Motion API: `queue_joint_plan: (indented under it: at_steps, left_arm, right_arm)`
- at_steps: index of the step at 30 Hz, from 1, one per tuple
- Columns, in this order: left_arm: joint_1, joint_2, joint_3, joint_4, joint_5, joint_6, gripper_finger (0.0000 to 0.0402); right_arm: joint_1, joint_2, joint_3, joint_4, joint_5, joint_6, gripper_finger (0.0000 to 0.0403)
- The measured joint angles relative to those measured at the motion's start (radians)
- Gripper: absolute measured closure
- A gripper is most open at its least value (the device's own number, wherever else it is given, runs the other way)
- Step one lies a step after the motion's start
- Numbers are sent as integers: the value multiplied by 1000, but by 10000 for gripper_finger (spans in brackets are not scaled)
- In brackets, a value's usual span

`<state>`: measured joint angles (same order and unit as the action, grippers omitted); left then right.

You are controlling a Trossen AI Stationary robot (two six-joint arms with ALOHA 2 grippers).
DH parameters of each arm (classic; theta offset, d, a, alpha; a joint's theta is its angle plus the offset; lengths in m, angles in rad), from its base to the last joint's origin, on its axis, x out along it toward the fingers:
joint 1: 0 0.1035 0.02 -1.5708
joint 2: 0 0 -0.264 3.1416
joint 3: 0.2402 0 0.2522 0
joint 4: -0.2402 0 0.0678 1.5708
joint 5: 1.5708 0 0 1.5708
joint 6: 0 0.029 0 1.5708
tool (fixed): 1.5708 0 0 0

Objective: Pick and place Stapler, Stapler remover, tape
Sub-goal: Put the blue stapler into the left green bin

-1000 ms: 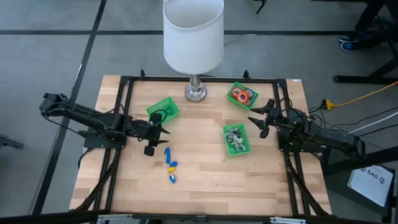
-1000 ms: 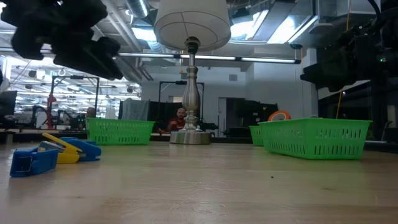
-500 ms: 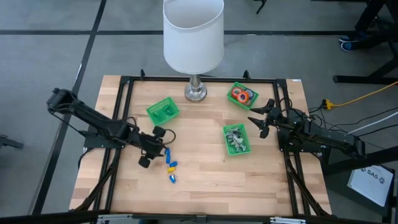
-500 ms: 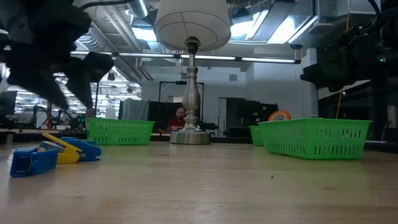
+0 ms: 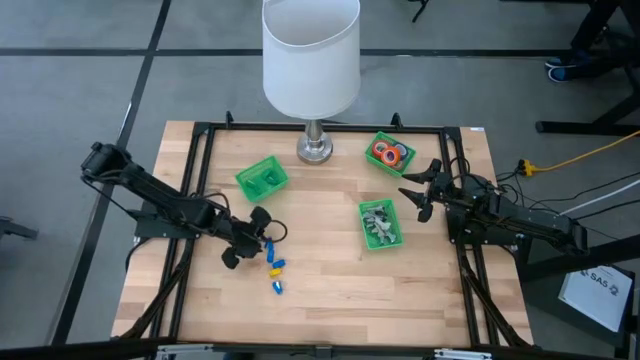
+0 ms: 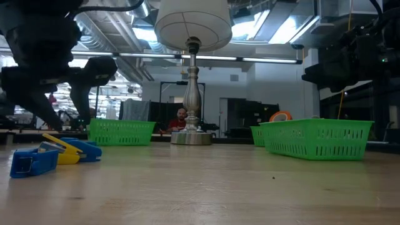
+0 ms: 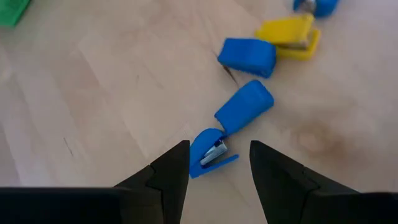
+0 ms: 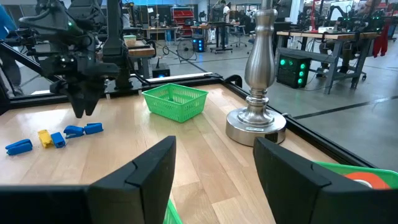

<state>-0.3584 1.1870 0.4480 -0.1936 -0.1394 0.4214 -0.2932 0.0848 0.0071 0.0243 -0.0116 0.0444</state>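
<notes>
My left hand (image 5: 246,236) hangs low over the pale wooden counter (image 5: 330,290), its two dark fingers (image 7: 171,171) spread apart with nothing between them. From my left wrist I look straight down on a small blue plastic stapler (image 7: 233,127) lying half open on the wood, its metal mouth showing just ahead of my fingertips; I am not touching it. Just beyond it lie another blue stapler (image 7: 247,56) and a yellow one (image 7: 289,34), close together, with the edge of one more blue piece (image 7: 317,6) past them. From above, these small oblong pieces form a short line (image 5: 273,266) just right of my left hand.

Behind that hand, toward the lamp, stands a small green mesh bin (image 5: 262,178). The metal-footed lamp with the white shade (image 5: 311,55) stands at the counter's far middle edge.

Farther right, a second green mesh bin (image 5: 380,224) holds a heap of silvery-grey claw-shaped staple removers (image 5: 376,220). Behind it, a third green bin (image 5: 389,154) holds the ring-shaped tape rolls (image 5: 388,153), red and orange among them.

My right hand (image 5: 424,190) waits at the right side of the counter, near those two bins, fingers wide and released.
</notes>
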Motion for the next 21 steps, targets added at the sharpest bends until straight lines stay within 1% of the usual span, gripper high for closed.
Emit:
queue_joint_plan:
  at_steps: [3, 6, 8, 10, 14, 18, 21]
  left_arm:
    - [-2, 22, 0, 2, -20, 106, 238]
    - [-9, 46, 10, -2, -93, 212, 236]
    - [-13, 68, 34, -9, -132, 253, 235]
    - [-13, 92, 64, -28, -132, 284, 233]
    - [-13, 159, 122, -114, -104, 364, 233]
    - [-13, 235, 161, -170, -104, 435, 233]
    - [-13, 278, 190, -169, -116, 486, 233]
  right_arm:
    - [0, 0, 0, 0, 0, 0, 182]
    - [0, 0, 0, 0, 0, 0, 182]
    - [0, 0, 0, 0, 0, 0, 182]
    - [0, 0, 0, 0, 0, 0, 182]
    - [0, 0, 0, 0, 0, 0, 182]
    - [0, 0, 0, 0, 0, 0, 182]
    - [0, 0, 0, 0, 0, 0, 182]
